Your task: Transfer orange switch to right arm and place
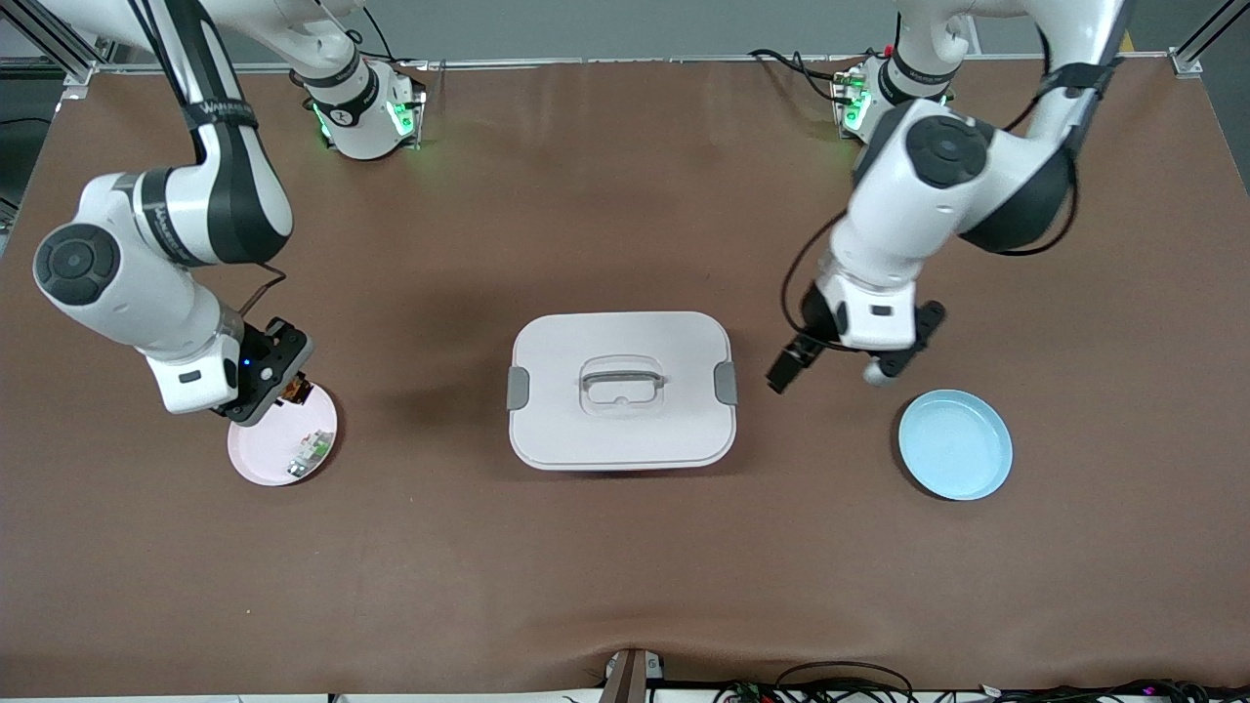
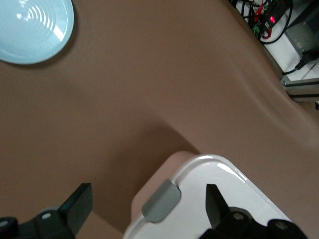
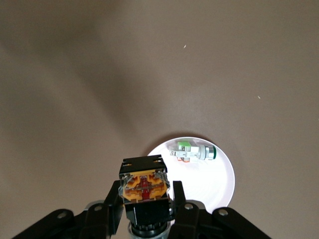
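Overhead, right hand [image 3: 144,206] clamps orange switch [image 3: 143,186] above pink plate [image 1: 256,457] (white-green part [image 1: 307,453] inside); left hand [image 2: 147,209] open

We see a brown counter [image 1: 625,566] carrying a pale lidded box [image 1: 621,391] at its middle, with grey latches at both ends and a recessed handle in its lid. Toward the right arm's end sits a pink plate [image 1: 269,459] holding a small white-and-green part [image 1: 308,451]. Toward the left arm's end rests a light blue plate [image 1: 955,444], bare. Cables [image 1: 840,683] lie along the counter's near edge.
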{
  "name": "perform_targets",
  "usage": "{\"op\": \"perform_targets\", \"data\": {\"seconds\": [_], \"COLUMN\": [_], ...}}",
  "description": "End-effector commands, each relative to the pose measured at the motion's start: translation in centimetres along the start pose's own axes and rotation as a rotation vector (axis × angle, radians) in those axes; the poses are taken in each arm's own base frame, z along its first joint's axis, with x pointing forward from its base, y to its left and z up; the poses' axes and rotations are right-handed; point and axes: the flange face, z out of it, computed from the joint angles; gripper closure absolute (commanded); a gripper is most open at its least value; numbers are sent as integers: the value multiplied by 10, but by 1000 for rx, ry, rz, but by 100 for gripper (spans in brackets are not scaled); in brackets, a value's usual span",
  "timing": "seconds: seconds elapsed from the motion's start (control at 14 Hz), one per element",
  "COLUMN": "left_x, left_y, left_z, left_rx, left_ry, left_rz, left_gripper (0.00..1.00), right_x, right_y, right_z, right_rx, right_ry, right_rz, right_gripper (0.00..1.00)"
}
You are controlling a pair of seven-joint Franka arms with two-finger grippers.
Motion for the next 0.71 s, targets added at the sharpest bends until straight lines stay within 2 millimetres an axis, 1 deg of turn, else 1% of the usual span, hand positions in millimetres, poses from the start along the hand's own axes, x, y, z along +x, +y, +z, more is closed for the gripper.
{"op": "perform_targets", "data": {"seconds": [0.0,0.07,0.14,0.28,0.36,0.57,0.64], "left_x": [39,56,73,106,125,162,164], "left_y": [-29,-40,-52,-66,-76,-108,-112], "left_z": [-10,-10,-12,-24,-27,-28,-28], "left_rx": [45,64,85,102,107,109,100], "left_ry": [20,17,9,2,-11,-33,-48], "left_rz": [132,177,209,253,285,431,475], "left_gripper": [0,0,0,0,0,0,0], "right_x": [-16,-25,-29,-41,-45,-62,-62], "right_y": [25,32,38,49,53,61,61], "right_z": [26,35,40,65,74,99,105], "right_rx": [-21,-24,-43,-49,-60,-57,-54], "right_ry": [-5,-4,4,2,6,2,0], "right_rz": [-112,-145,-183,-213,-226,-247,-248], "right_gripper": [100,100,100,100,100,100,100]}}
